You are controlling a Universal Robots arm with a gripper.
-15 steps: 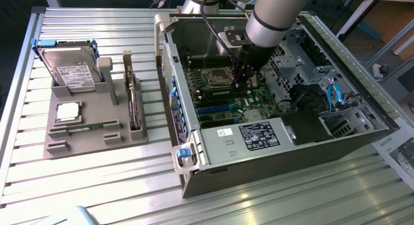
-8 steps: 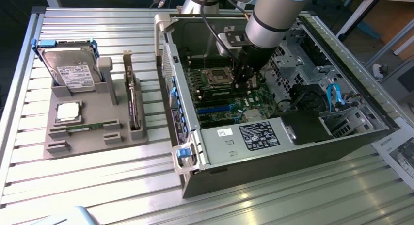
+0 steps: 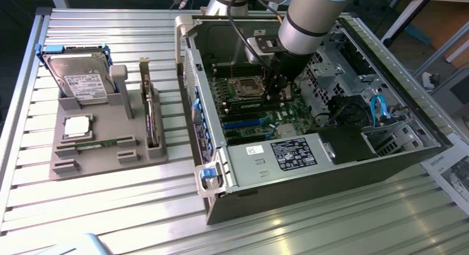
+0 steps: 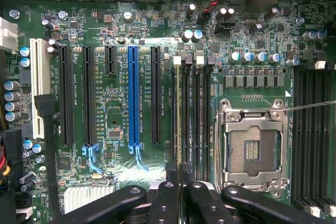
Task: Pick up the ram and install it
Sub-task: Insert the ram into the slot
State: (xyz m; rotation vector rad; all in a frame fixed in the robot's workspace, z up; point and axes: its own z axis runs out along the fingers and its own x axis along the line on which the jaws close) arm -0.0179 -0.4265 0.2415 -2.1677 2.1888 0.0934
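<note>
While the black gripper [image 4: 179,176], nearly closed, pinches it, the thin green ram [image 4: 178,114] stands edge-up. Long axis follows the black memory slots [image 4: 194,119].

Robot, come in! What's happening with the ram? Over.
Gripper shut on ram. Ram lined up along memory slot beside CPU socket; seating unclear. Nothing blocking slot.

Case [image 3: 308,183] open on top, memory slots [image 4: 195,119] hemmed between CPU socket [image 4: 252,150] and expansion slots [image 4: 134,98]
</note>
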